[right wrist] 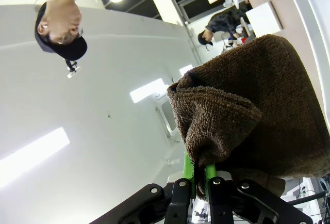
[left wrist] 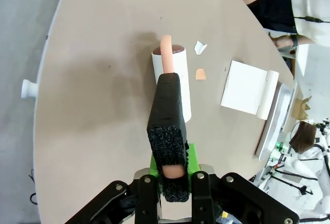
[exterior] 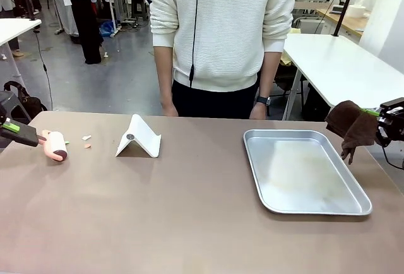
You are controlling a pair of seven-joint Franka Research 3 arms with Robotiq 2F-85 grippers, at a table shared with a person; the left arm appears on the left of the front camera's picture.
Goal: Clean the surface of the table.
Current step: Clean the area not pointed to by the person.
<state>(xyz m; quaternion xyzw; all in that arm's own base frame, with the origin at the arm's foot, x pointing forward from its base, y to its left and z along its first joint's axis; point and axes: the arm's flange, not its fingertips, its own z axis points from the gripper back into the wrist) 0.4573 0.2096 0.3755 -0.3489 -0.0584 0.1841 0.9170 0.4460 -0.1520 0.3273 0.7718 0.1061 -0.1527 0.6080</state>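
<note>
The brownish tabletop [exterior: 189,223] is spanning the near scene, with small scraps [exterior: 86,140] lying at its far left. Just beside them the left hand [exterior: 11,127] is clamping the pink handle of a lint roller [exterior: 57,144], whose drum seems to be resting on the surface. The right hand [exterior: 382,122] is pinching a brown cloth [exterior: 350,125] near the far right corner of the metal tray [exterior: 303,173]. A hasty roll could be flicking the light scraps off the edge or knocking the white folded stand [exterior: 139,138]. The dangling cloth could be catching the tray rim.

Grey floor [exterior: 126,84] w/ white tables [exterior: 341,65]
</note>
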